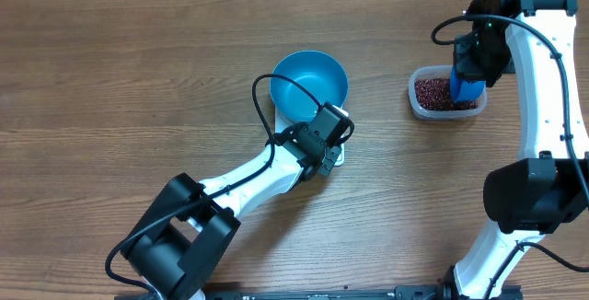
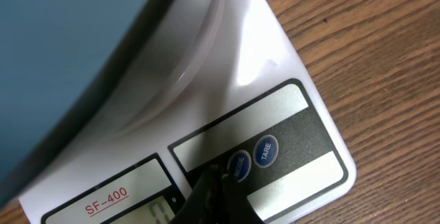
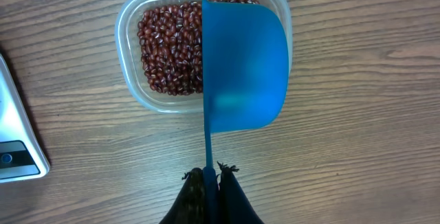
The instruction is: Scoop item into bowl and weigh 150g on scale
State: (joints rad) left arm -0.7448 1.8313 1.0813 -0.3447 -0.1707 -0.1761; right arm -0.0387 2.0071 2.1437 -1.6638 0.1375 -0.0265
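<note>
The blue bowl (image 1: 310, 84) stands on the white scale (image 1: 339, 159), which is mostly hidden beneath it. My left gripper (image 2: 218, 183) is shut and empty, its tip on the scale's (image 2: 275, 66) dark button panel beside the MODE button (image 2: 238, 163). The bowl's wall (image 2: 62, 52) fills the upper left of the left wrist view. My right gripper (image 3: 211, 172) is shut on the thin handle of a blue scoop (image 3: 244, 66). The scoop is turned on its side over the right half of a clear tub (image 3: 127, 25) holding red-brown beans (image 3: 168, 45). The scoop's inside is hidden.
The tub (image 1: 416, 98) sits on the wooden table to the right of the bowl, under the right arm (image 1: 543, 79). The left arm (image 1: 239, 180) reaches in from the front. A corner of the scale (image 3: 14, 141) shows in the right wrist view, left of the tub.
</note>
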